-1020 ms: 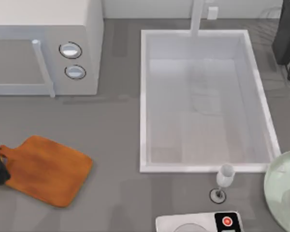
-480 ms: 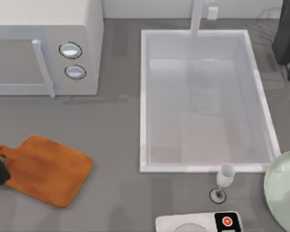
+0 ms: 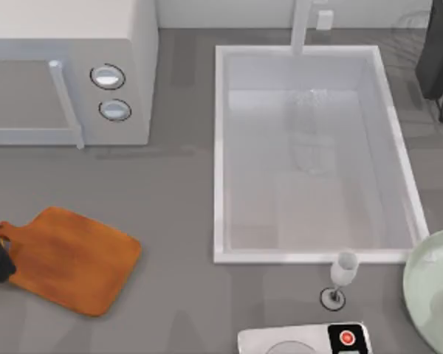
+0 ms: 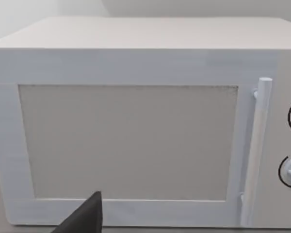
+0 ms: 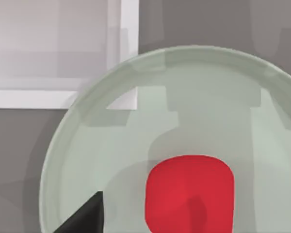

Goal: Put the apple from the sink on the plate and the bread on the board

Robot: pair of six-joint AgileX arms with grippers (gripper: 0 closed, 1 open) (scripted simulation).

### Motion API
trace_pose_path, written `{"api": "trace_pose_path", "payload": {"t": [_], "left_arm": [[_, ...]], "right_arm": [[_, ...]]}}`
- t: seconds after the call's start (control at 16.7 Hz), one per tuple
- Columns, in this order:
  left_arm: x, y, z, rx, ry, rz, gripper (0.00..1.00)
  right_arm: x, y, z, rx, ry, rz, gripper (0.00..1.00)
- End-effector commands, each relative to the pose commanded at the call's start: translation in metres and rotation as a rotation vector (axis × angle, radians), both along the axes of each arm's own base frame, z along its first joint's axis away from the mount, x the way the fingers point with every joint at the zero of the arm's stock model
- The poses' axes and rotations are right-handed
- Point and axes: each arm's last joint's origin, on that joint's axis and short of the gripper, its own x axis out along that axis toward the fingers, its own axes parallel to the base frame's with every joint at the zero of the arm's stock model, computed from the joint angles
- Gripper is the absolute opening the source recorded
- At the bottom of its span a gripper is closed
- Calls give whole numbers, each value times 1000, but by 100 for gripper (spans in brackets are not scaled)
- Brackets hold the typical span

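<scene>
While our right wrist view shows the apple lying on the plate, from above the sink is bare; we can't tell either claw's state.

The grey tabletop carries a microwave at the back left and a sink set to the right of centre. A board lies at the front left. A wine glass stands just before the sink, a scale at the front edge, and a plate at the front right.
</scene>
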Motion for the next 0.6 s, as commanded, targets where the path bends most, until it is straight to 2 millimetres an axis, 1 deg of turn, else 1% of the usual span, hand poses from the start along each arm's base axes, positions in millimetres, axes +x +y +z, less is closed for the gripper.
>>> {"api": "trace_pose_path", "payload": {"t": [0.18,0.36,0.48,0.6], "left_arm": [[0,0,0,0,0,0,100],[0,0,0,0,0,0,100],[0,0,0,0,0,0,100],[0,0,0,0,0,0,100]], "right_arm": [[-30,-5,-7,8,-318,-2,100],[-54,-9,-22,4,-642,-7,100],[-63,-11,-35,-4,-827,-11,100],[-68,-12,-50,-15,-966,-15,100]]}}
